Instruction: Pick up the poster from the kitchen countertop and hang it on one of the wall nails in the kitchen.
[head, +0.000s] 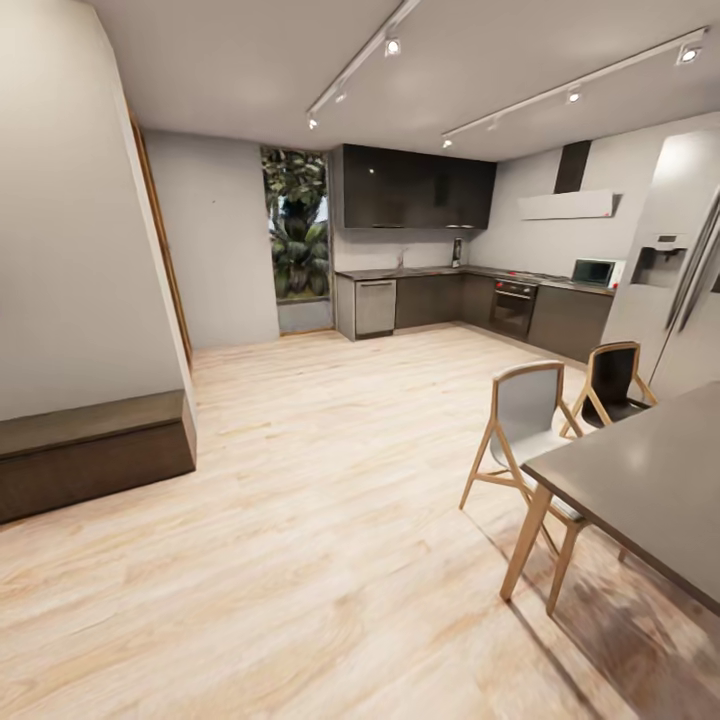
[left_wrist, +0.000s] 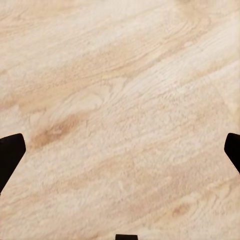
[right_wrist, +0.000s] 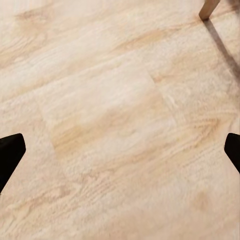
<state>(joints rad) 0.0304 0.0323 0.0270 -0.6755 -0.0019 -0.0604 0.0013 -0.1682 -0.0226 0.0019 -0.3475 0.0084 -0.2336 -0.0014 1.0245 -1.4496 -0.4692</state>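
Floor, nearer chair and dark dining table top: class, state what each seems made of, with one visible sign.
The pale plank floor looks like light wood or laminate: grain streaks, faint sheen. The nearer grey-backed chair has a light wooden frame; its grey panel's material is unclear. The dark dining table top looks matte, on light wooden legs.

The place is a home: an open-plan kitchen and dining room. At 12 o'clock, an L-shaped countertop (head: 440, 271) runs along the far walls over dark cabinets, with a dishwasher (head: 375, 307), an oven (head: 513, 306) and a microwave (head: 594, 271). Dark wall cabinets (head: 418, 188) and a range hood (head: 566, 204) hang above. A fridge (head: 680, 260) stands at 2 o'clock. A dining table (head: 650, 480) with two chairs (head: 525, 420) occupies 4 o'clock. The floor (head: 300, 520) is light wood.
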